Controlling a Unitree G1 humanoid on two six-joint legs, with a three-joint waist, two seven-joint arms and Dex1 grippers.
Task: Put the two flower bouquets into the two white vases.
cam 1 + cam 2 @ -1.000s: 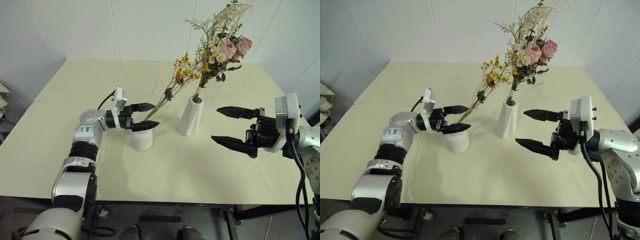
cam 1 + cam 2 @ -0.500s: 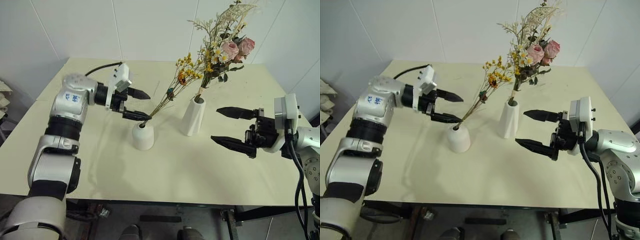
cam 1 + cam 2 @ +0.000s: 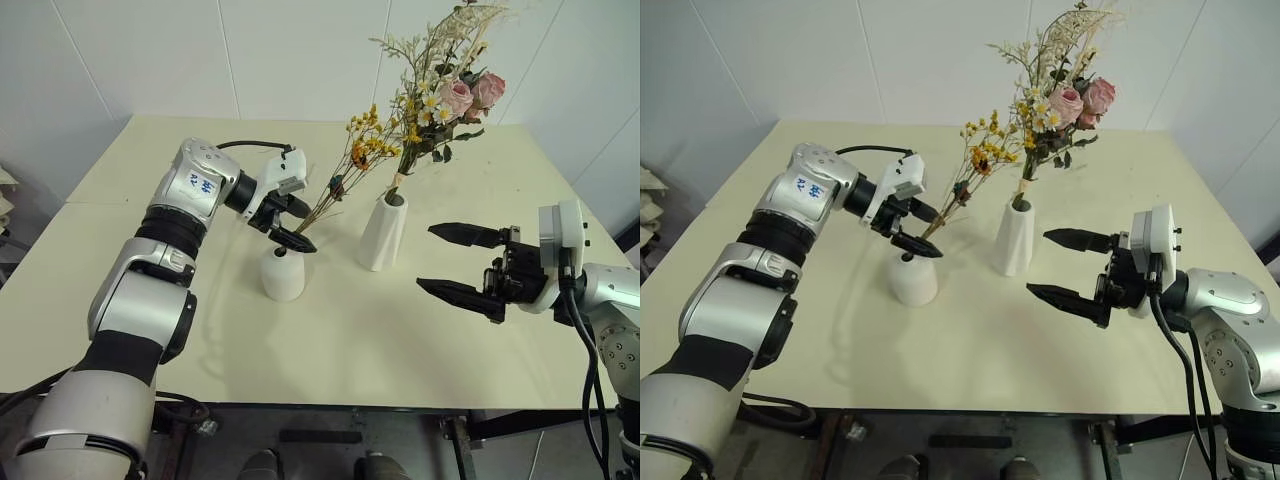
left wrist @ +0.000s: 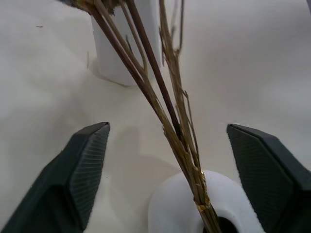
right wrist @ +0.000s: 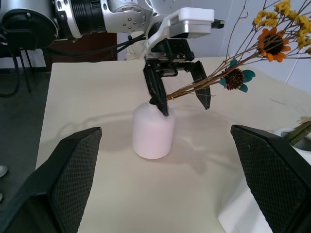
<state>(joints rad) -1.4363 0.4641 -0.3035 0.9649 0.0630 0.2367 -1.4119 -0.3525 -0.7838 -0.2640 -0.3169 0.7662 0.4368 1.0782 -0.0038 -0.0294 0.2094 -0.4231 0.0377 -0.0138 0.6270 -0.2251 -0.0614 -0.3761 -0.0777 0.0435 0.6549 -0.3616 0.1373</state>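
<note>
The small yellow-orange bouquet (image 3: 368, 140) stands in the short rounded vase (image 3: 282, 277), its thin stems (image 4: 163, 104) leaning toward the tall vase. My left gripper (image 3: 298, 226) hangs open just above that vase's mouth, one finger on each side of the stems and clear of them. In the tall tapered vase (image 3: 383, 234) stands the larger bouquet (image 3: 455, 92) of pink roses and daisies. My right gripper (image 3: 452, 262) is open and empty, held level to the right of the tall vase and pointing at it. The right wrist view faces the short vase (image 5: 153, 132) and the left gripper (image 5: 178, 97).
Both vases stand near the middle of a pale table (image 3: 330, 350). White walls close off the far side. The table's front edge runs below my arms.
My left arm has risen and its wrist has turned, so the gripper now points down at the stems from above. Its fingers stand a little closer together. The right arm has sunk slightly.
</note>
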